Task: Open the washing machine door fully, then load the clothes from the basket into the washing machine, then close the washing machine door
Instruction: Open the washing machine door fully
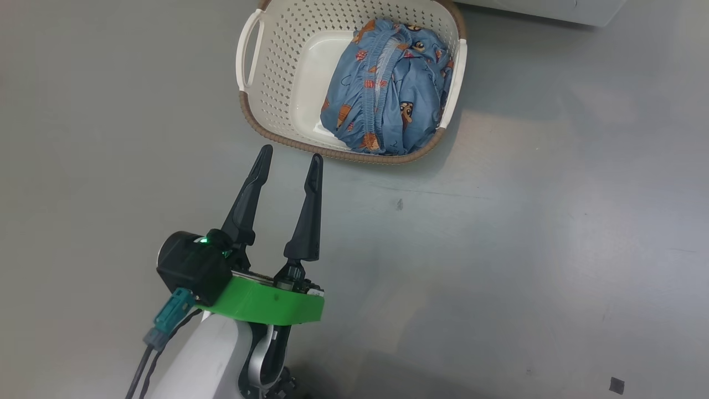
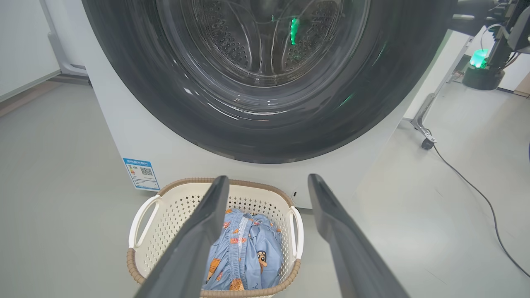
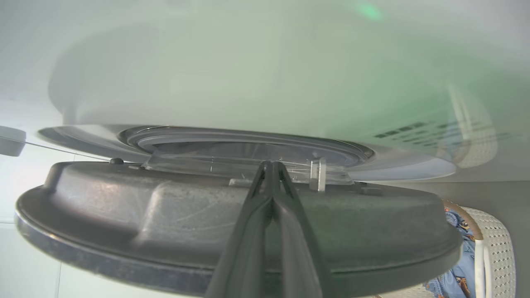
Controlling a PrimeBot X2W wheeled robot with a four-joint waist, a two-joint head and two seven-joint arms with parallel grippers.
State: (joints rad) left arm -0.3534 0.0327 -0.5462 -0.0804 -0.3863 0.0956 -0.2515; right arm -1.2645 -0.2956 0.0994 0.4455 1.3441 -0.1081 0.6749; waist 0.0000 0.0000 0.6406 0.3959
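The washing machine [image 2: 136,136] takes up the top of the left wrist view. Its door [image 2: 385,95], a glossy black rim round clear glass, is only cracked open, so I'd say step one's underway. The cream basket [image 2: 174,207] sits just in front, lower centre, handy for loading. The blue cartoon-print clothes [image 2: 248,252] are bunched inside it, elastic waistband up. The right gripper [image 3: 271,163] is pinched closed and empty, tips against the door's inner side, probably to swing it. The left gripper [image 1: 292,152] hangs spread wide near the basket, holding nothing.

The left gripper [image 1: 291,155] pointed forward, its two long dark fingers spread wide apart, rising from a green wrist collar [image 1: 266,306] on the pale forearm [image 1: 205,354]. The right gripper [image 3: 271,164] had its fingers pressed together, tips meeting.
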